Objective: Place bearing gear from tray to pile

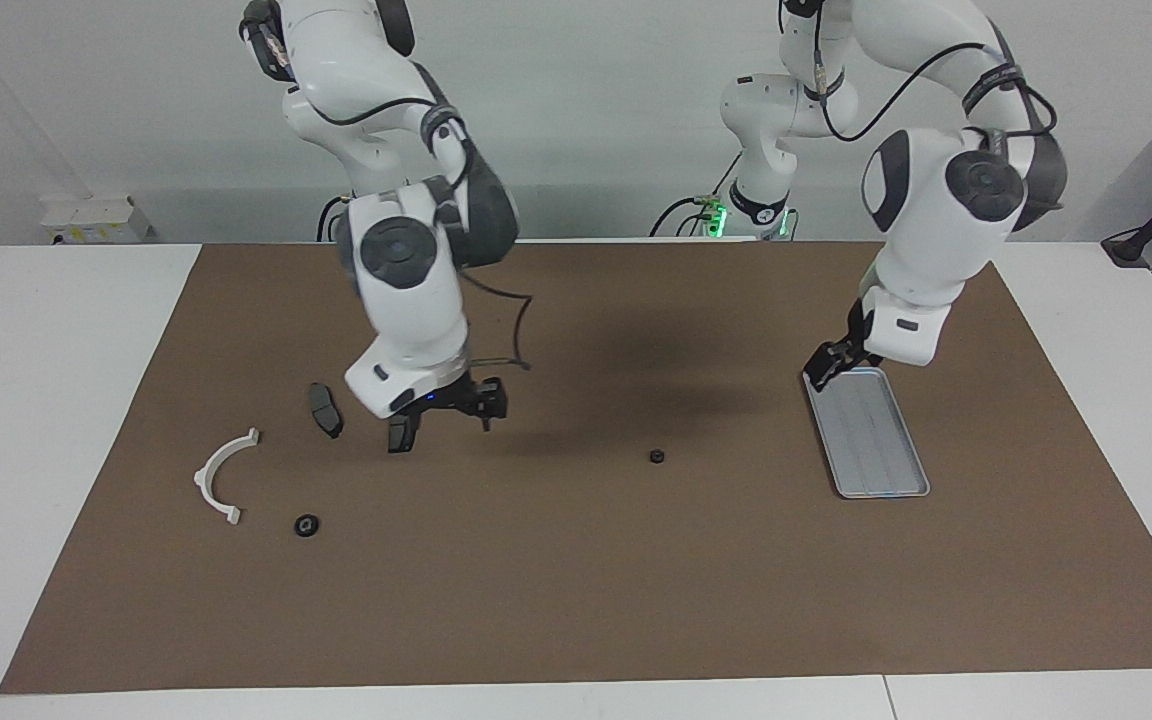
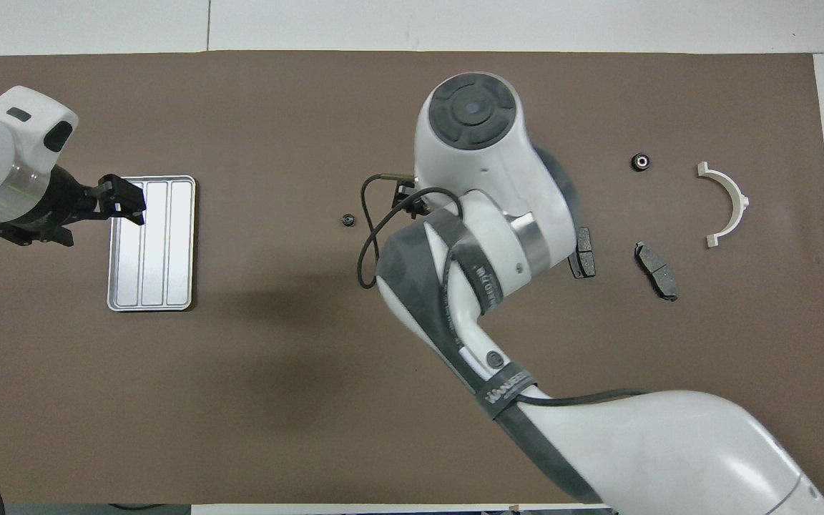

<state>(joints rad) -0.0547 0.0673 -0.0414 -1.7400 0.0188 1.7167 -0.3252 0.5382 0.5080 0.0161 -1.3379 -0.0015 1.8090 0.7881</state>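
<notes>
A brown paper-like mat point(image 1: 576, 560) covers most of the white bench point(image 1: 46, 400). It looks flat and dull.

The tray point(image 1: 866, 435) lies on the mat toward the left arm's end of the bench. It is thin silver metal, a long rectangle with round corners, a low raised rim and long ribs. Nothing lies in it.

The left pincer point(image 1: 821, 368) hangs over the tray. Its black fingers are spread apart and hold nothing.

A small round black gear point(image 1: 655, 457) with a hole in the middle lies alone on the mat, between the tray and the pile.

The pile sits toward the right arm's end of the bench. It has a white plastic half-ring point(image 1: 223, 475), smooth and curved like a bow, with small feet at both tips. Just beside it lies a second small black ring part point(image 1: 307, 525) with a shiny middle. Nearer to the robots are two dark grey pads, flat and rough. One pad point(image 1: 325, 410) lies in the open. The other pad point(image 1: 402, 434) is partly hidden under the right arm.

The right pincer point(image 1: 456, 410) hangs over the mat between the lone gear and that second pad. Its fingers are spread and it holds nothing.
</notes>
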